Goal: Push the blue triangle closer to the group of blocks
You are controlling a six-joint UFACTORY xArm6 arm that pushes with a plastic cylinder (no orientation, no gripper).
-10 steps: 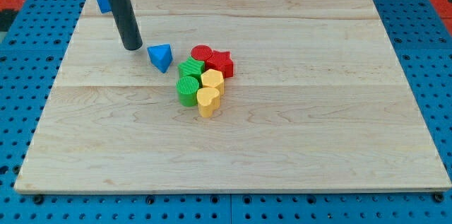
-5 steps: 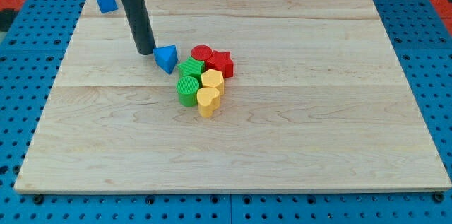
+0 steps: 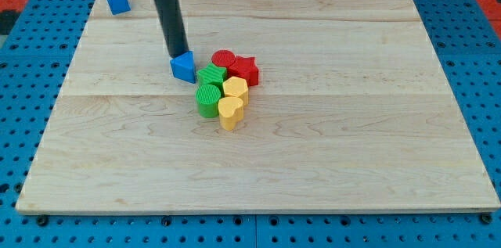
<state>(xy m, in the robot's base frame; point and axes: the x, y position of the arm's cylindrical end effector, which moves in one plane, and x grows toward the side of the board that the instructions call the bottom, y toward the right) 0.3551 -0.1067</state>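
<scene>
The blue triangle (image 3: 184, 67) lies on the wooden board (image 3: 352, 123), touching or nearly touching the upper green block (image 3: 211, 76) of the group. My tip (image 3: 179, 54) rests against the triangle's top-left side. The group sits just right of it: a red cylinder (image 3: 223, 59), a red star (image 3: 244, 69), two green ribbed blocks with the lower one (image 3: 207, 99), a yellow hexagon (image 3: 236, 88) and a yellow heart (image 3: 229, 113), all packed together.
A blue cube (image 3: 117, 0) stands alone near the board's top-left corner. The board lies on a blue pegboard (image 3: 23, 84) that surrounds it on all sides.
My tip has moved right and slightly down, reaching the blue triangle and pushing it right toward the green block. The group and the blue cube have not moved.
</scene>
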